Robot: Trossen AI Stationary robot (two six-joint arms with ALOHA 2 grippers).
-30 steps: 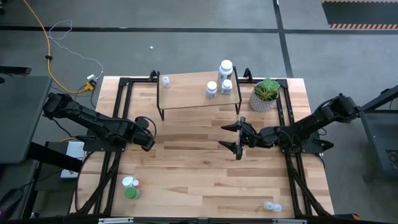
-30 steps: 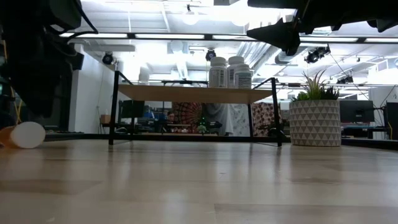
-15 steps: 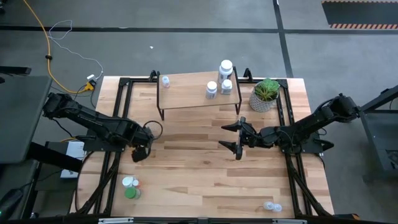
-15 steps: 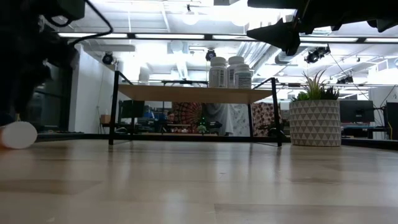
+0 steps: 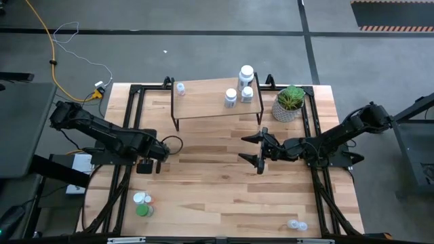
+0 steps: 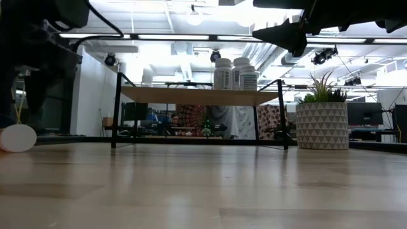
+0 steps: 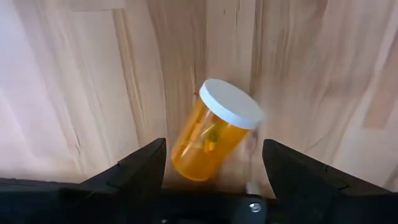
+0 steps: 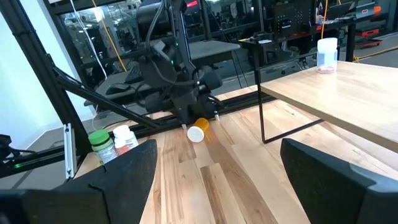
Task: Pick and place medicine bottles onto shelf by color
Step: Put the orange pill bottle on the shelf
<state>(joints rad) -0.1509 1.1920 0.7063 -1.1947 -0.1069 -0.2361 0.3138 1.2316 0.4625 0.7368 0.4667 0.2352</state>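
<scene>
orange bottle [image 7: 214, 138] between open left pincer [image 7: 214, 171]

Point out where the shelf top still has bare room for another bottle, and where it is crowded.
The shelf is bare through its middle, between the lone small bottle at its left end and the three white bottles bunched at its right end. That right end, beside the potted plant, is crowded.

Bare table [image 5: 217, 190] lies ahead of the right end effector [image 5: 252, 148]. Behind it stands the plant [image 5: 290, 103]; to one side, the shelf [image 5: 203, 95] and its legs.
</scene>
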